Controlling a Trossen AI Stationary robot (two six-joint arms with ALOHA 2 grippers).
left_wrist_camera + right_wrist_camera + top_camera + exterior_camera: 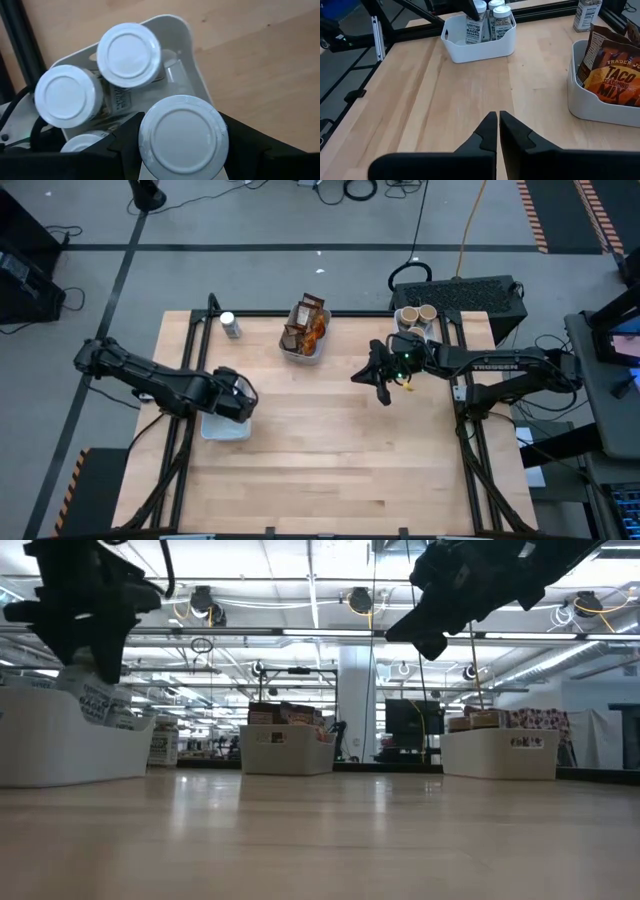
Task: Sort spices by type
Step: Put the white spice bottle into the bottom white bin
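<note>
While the left end effector (232, 395) pinches a white-capped jar (182, 136) above its tray (225, 427), the right end effector (378, 377) hangs pressed together over bare bench (330, 460).

High view: you see one stray jar (231, 326) at the bench's far left edge, the packets (307, 325) in the middle tray (301, 349), and three tan-topped tubs (417, 315) at the far right. Low view: three white trays stand on the bench, both arms raised above it. Left wrist view: the held jar sits between the dark fingers (125, 145), with other jars (128, 54) standing in the tray below. Right wrist view: the fingertips (490, 131) meet, holding nothing; jars fill the distant tray (480, 47), and a taco mix packet (615, 72) stands in the near one.
</note>
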